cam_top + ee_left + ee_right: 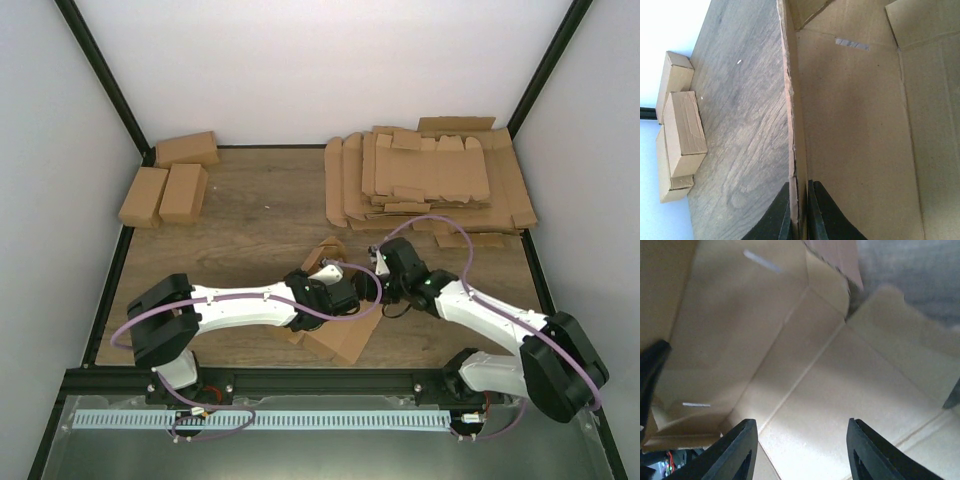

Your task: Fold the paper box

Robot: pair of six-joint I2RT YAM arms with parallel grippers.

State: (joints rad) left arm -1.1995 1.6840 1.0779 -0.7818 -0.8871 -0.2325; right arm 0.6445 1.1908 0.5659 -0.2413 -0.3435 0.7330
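Top external: left arm stretched rightward, left fingers tight on paper box; right fingers apart.

From above, both wrists cover the middle of the paper box, so the left jaws and right jaws are hidden there. The left wrist view cuts the box off at the top, right and bottom edges and shows only the tips of the left jaws, pinched on a raised cardboard edge. In the right wrist view the box overruns the frame, the worktop is blurred, and a dark shape at the left edge cannot be identified.
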